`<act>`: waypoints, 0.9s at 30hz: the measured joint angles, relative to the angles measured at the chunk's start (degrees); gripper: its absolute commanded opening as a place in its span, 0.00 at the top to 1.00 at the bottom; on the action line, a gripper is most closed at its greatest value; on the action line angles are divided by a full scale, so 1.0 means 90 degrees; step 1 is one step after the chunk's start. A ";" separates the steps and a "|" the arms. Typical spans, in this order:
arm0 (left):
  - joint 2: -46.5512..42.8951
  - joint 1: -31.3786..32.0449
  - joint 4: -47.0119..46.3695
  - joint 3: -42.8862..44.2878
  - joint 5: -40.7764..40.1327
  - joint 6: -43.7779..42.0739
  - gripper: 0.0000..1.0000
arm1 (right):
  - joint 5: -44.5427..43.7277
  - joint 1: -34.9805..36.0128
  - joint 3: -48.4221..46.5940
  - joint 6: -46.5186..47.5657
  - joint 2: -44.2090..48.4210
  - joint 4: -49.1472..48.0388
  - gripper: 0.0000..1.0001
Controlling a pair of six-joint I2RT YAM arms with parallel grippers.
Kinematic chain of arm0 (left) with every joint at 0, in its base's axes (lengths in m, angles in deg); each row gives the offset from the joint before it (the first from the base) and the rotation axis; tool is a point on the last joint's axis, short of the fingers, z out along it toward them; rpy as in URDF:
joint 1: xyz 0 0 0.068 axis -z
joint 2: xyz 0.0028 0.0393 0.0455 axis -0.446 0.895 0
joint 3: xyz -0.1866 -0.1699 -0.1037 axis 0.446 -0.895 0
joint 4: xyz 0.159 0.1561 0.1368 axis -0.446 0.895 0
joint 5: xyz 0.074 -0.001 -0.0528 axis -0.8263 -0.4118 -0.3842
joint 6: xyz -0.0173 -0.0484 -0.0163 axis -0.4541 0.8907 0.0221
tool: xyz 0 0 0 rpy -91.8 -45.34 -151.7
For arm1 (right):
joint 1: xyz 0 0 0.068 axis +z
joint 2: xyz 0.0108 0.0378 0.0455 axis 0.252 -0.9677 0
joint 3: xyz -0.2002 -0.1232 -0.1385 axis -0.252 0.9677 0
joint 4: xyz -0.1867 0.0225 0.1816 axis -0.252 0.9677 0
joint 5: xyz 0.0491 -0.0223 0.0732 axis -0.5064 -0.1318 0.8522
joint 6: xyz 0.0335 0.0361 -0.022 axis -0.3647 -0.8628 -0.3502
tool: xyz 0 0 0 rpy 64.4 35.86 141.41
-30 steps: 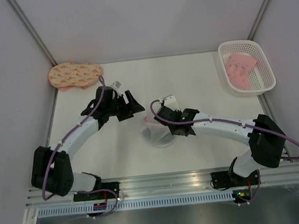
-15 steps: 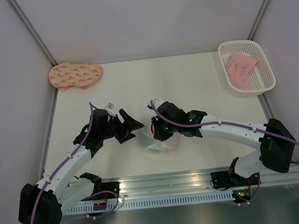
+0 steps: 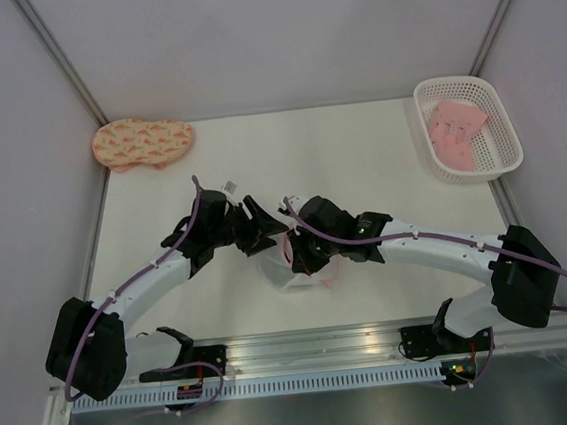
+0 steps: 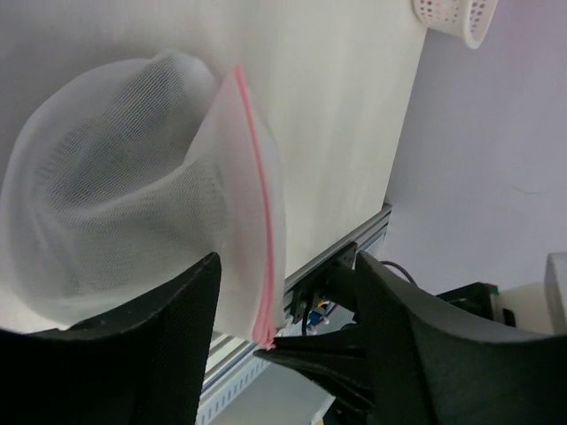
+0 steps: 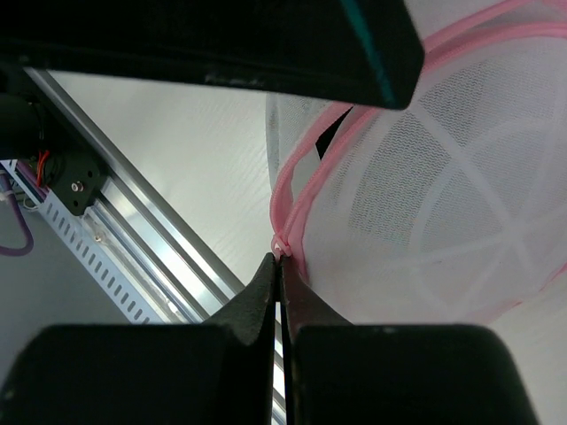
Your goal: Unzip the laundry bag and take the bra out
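The laundry bag [image 3: 291,270] is lying on the table [image 3: 358,155] with both arms crowding in on it. At the bag's rim, the right gripper [image 5: 280,262] is pinching the zipper pull [image 5: 279,247], fingers pressed together on the small tab, probably so it can drag the pink zipper [image 4: 257,204] around. Just left of the bag, the left gripper [image 4: 288,266] is hovering with its 2 fingers spread wide toward the mesh, likely readying to brace it against that pull. No dark bra is showing through the mesh; it may be hidden.

Light: bright, even, diffuse | Shadows: faint, soft | Glare: none | Blur: wrist views' near foreground soft
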 measured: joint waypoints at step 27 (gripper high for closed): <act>0.0908 0.0886 0.0687 0.0964 -0.0510 -0.0954 0.38 | -0.0027 0.0000 0.0102 0.0124 0.0233 0.0143 0.99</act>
